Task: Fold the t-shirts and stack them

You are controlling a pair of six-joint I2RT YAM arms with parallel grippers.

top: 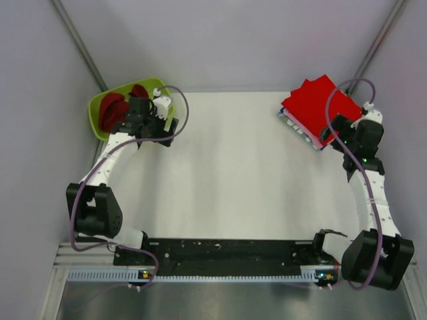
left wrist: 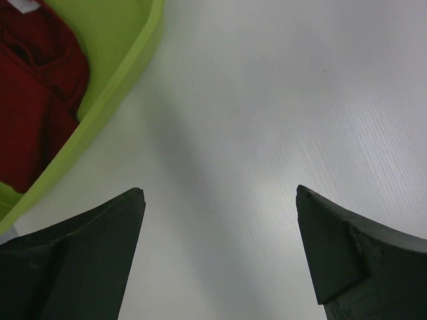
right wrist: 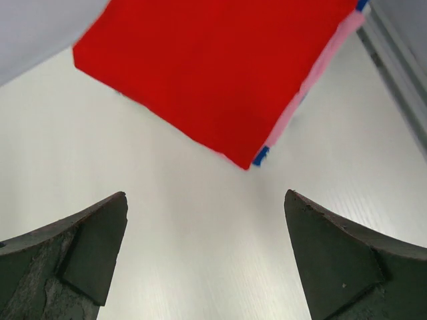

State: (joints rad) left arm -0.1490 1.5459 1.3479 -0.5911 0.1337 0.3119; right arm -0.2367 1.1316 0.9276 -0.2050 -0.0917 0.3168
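A folded stack of t-shirts with a bright red one (top: 313, 107) on top lies at the back right of the table; pink and blue edges (right wrist: 313, 63) show under the red one (right wrist: 220, 67). A darker red t-shirt (top: 113, 110) lies crumpled in the lime-green tub (top: 97, 110); it also shows in the left wrist view (left wrist: 33, 100). My left gripper (left wrist: 220, 200) is open and empty over bare table just right of the tub. My right gripper (right wrist: 207, 207) is open and empty just in front of the stack's near corner.
The tub's rim (left wrist: 113, 100) runs close on the left of my left fingers (left wrist: 87, 253). The white table (top: 240, 173) ends at grey walls at the back and sides. A metal rail (right wrist: 400, 73) runs along the right edge.
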